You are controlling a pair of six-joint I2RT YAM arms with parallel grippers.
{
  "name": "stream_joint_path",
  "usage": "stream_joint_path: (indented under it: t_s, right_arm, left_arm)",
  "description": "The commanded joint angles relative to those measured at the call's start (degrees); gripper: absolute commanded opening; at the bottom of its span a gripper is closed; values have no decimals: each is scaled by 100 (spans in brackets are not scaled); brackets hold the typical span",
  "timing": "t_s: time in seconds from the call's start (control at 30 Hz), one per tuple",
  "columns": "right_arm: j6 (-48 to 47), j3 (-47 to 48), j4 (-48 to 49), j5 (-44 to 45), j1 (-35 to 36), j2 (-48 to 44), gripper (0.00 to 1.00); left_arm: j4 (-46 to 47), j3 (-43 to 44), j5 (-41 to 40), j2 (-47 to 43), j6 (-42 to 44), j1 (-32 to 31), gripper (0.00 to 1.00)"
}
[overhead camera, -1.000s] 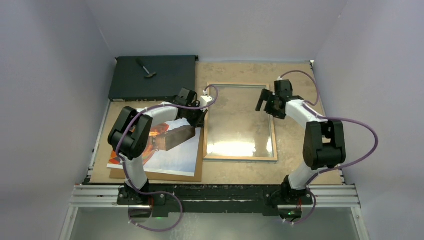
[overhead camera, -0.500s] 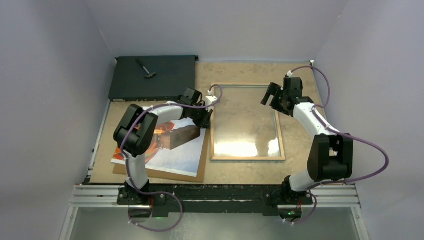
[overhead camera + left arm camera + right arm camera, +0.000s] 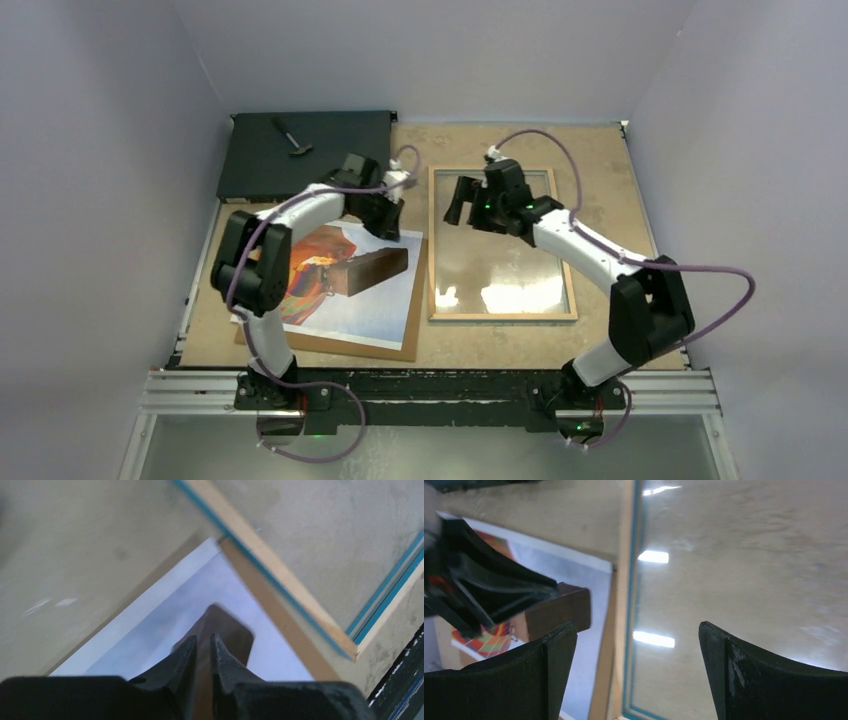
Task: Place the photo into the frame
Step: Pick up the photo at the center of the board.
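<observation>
The photo (image 3: 370, 305) lies face up on the brown backing panel (image 3: 330, 346), left of the frame (image 3: 503, 315). The frame lies wood side up with its glass showing the table. My left gripper (image 3: 392, 228) hovers over the photo's far right corner. Its jaws stand a narrow slit apart with nothing between them (image 3: 202, 640). My right gripper (image 3: 462, 205) hangs wide open and empty over the frame's left rail (image 3: 626, 580), near its far end. The photo (image 3: 596, 580) and the left gripper (image 3: 479, 590) show at the left of the right wrist view.
A flat black box (image 3: 300, 165) with a small tool (image 3: 292, 136) on it stands at the back left. Pale walls close in the table on three sides. The arm bases and a metal rail (image 3: 430, 392) run along the near edge.
The photo, panel and frame have slid right. My left gripper's jaws have parted a little. The right arm has swung from the frame's right rail to its left one.
</observation>
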Motion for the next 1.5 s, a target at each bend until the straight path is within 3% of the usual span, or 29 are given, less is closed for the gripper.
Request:
stream_joint_path:
  t_s: [0.0, 0.17, 0.2, 0.37, 0.53, 0.63, 0.8, 1.23, 1.47]
  right_arm:
    - [522, 522, 397, 19, 838, 484, 93]
    - [547, 1301, 488, -30, 1423, 1491, 95]
    - [529, 1447, 537, -37, 1479, 1660, 95]
    - [205, 2390, 374, 146, 1573, 2604, 96]
    - [-334, 3205, 125, 274, 1567, 3166, 97]
    - [-729, 3584, 114, 142, 1535, 3522, 98]
    - [-1193, 3961, -58, -432, 1433, 3975, 96]
    - [-1791, 3421, 58, -2153, 949, 3954, 91]
    - [-1802, 3244, 75, -2388, 949, 3853, 87]
  left_arm:
    - [-1312, 474, 18, -1235, 643, 1152, 23]
    - [-2183, 337, -411, -2202, 1428, 2405, 54]
    - [-2319, 293, -448, -2296, 1596, 2726, 56]
    - [-2954, -112, -399, -2367, 2662, 4057, 57]
    - [-3495, -639, -476, -2201, 3966, 4830, 53]
    - [-3553, -1030, -662, -2213, 4503, 4979, 53]
    - [-3321, -1478, -675, -2197, 4652, 4984, 53]
    - [-2066, -2491, -1127, -2246, 4625, 4781, 45]
    - [-1461, -2853, -1639, -2244, 4463, 4538, 42]
